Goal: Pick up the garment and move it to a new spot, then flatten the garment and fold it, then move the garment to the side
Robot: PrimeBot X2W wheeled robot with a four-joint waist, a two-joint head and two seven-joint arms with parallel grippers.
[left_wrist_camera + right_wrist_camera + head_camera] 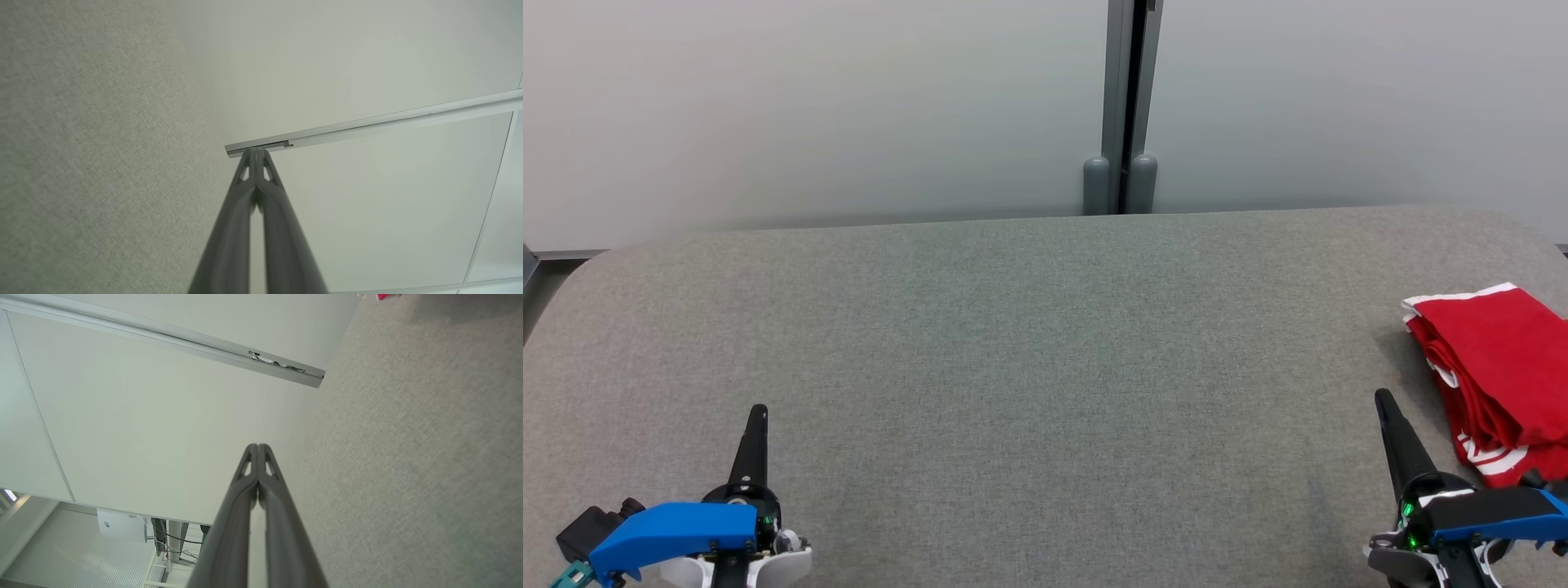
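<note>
Folded red garment [1494, 367] lay on the tabletop [1045, 367]. Right gripper [1383, 400] stood just beside it, left gripper [758, 412] well apart; both jaws were closed, empty.

The head camera looks forward and down from high above onto the broad grey fabric-covered table [1045, 367], pale frosted wall panels [809, 106] behind it. The wrist cameras sit low over that cloth, rolled sideways, sighting along the left gripper [256, 152] and right gripper [258, 446] toward those same panels.
</note>
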